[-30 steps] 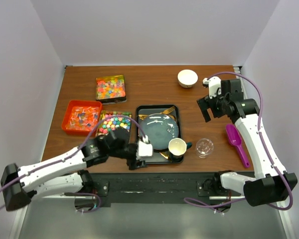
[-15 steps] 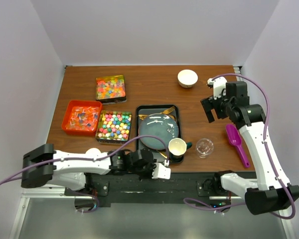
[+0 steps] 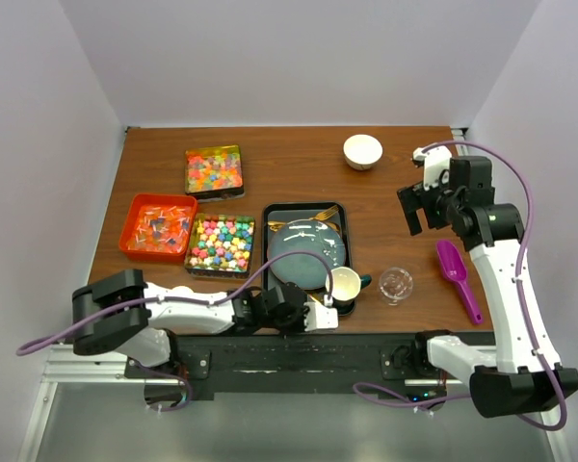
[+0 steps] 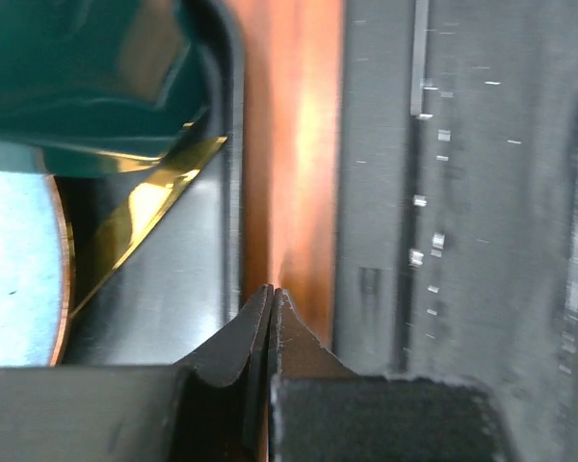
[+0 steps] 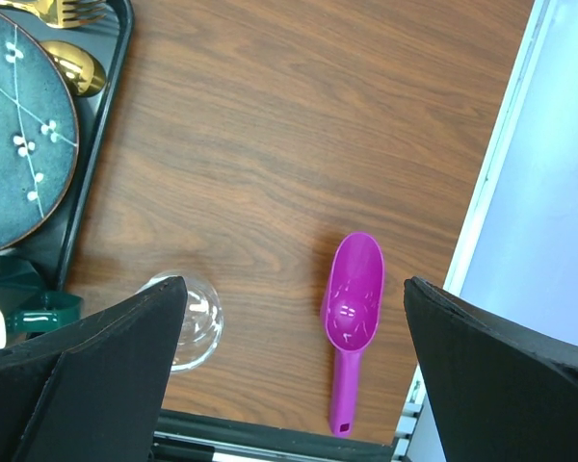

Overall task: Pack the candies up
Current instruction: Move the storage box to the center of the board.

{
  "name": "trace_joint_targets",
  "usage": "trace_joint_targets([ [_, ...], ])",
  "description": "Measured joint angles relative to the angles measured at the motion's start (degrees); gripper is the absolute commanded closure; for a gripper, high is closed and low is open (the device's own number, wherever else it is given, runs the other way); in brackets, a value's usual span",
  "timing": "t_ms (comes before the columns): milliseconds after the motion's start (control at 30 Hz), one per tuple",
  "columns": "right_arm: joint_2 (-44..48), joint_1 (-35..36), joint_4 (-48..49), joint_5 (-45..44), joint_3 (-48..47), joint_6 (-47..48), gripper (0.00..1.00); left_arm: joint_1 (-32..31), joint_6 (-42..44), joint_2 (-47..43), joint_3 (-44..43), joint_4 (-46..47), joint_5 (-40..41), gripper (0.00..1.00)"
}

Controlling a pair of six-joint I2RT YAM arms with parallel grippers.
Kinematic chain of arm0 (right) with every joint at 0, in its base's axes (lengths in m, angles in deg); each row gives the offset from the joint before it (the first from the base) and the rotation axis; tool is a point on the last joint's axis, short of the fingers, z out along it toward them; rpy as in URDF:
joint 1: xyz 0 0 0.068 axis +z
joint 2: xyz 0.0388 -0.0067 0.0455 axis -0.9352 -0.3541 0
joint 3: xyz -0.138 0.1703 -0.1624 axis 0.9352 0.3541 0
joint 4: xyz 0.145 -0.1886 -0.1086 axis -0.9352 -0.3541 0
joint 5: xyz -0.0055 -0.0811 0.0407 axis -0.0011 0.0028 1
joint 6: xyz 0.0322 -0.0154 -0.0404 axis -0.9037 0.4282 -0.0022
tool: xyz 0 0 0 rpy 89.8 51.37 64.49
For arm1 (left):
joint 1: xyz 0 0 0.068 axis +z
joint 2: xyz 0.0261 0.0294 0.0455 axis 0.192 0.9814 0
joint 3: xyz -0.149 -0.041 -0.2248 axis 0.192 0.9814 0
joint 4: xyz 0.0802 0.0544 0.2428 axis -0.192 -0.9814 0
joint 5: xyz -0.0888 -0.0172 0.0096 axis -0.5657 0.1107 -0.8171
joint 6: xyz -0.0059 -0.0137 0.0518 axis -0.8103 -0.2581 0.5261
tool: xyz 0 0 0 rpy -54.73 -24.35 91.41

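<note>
Down at the near edge of the table (image 3: pixel 299 154), the left gripper (image 3: pixel 324 318) lies low, just off the middle of the black tray's near edge. Its wrist view shows the fingers (image 4: pixel 229 348) pressed tip to tip, with nothing between them.

The right gripper (image 3: pixel 413 208) hangs over the right half of the table, towards the right edge. In its wrist view the fingers (image 5: pixel 87 371) stand wide apart and hold nothing. On the wood below them lie the purple scoop (image 5: pixel 353 306) and the clear jar (image 5: pixel 195 318), set apart from each other.

The candies (image 3: pixel 223 242) are all on the left half of the table, in three containers:
- The gummies (image 3: pixel 215 169) fill a square box nearest the far edge.
- The wrapped pieces (image 3: pixel 158 224) lie in an orange bin by the left edge.
- The pastel lumps are in a box between that bin and the tray.

The tray holds a blue plate (image 3: pixel 310 246) and a cup (image 3: pixel 343 283). A white bowl (image 3: pixel 362 151) stands near the far edge.
</note>
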Motion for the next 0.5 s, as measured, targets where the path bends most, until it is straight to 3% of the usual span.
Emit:
trace_joint_targets([
  [500, -3.3, -2.6, 0.1, 2.4, -0.5, -0.8, 0.01, 5.1, -2.0, 7.2, -2.8, 4.3, -1.2, 1.00],
])
